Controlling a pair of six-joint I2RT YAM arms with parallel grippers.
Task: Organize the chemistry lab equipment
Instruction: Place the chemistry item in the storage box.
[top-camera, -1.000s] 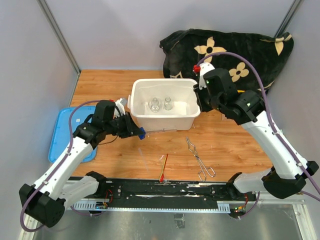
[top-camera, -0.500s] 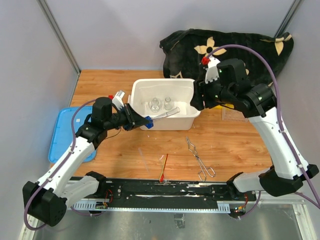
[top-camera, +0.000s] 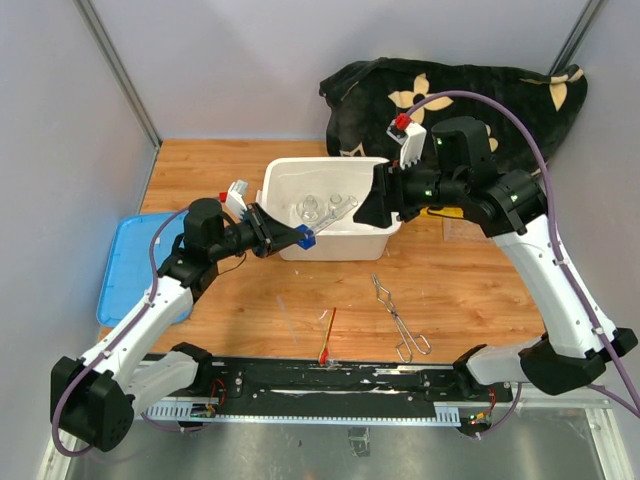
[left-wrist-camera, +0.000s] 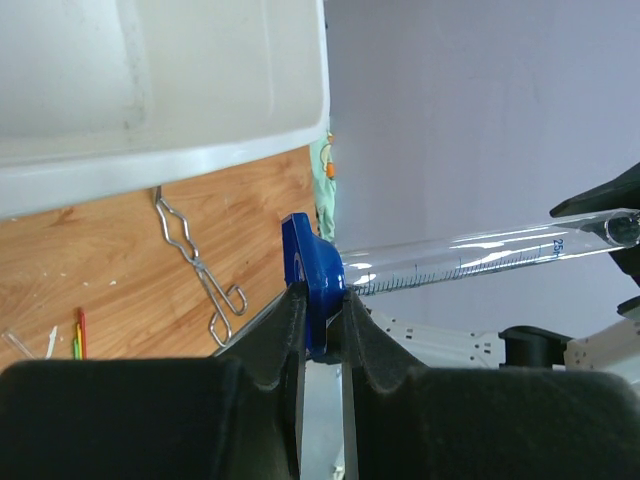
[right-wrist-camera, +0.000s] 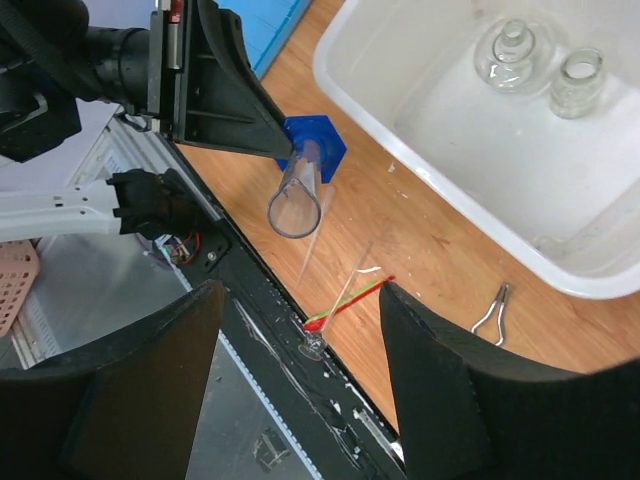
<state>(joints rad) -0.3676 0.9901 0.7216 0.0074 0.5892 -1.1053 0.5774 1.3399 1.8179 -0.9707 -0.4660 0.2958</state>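
Observation:
My left gripper (top-camera: 283, 238) (left-wrist-camera: 320, 312) is shut on the blue base (top-camera: 305, 238) (left-wrist-camera: 310, 290) of a clear graduated tube (top-camera: 335, 211) (left-wrist-camera: 470, 255). It holds the tube in the air, slanting over the front wall of the white tub (top-camera: 340, 245). My right gripper (top-camera: 368, 208) (right-wrist-camera: 300, 292) stands open and empty over the tub's right end, facing the tube's open mouth (right-wrist-camera: 294, 210). Two small glass beakers (top-camera: 310, 209) (right-wrist-camera: 510, 55) stand inside the tub. Metal tongs (top-camera: 400, 322) (right-wrist-camera: 490, 310) and a red-tipped stick (top-camera: 327, 336) (right-wrist-camera: 350, 297) lie on the wood in front.
A blue lid (top-camera: 112, 270) lies at the table's left edge. The black flowered cloth (top-camera: 470, 100) is bunched at the back right. A thin clear rod (top-camera: 288, 318) lies near the stick. The black rail (top-camera: 330, 378) runs along the near edge.
The left gripper has raised the tube and carried it toward the back, over the tub's front wall. The right gripper has opened and swung up and left toward the tube.

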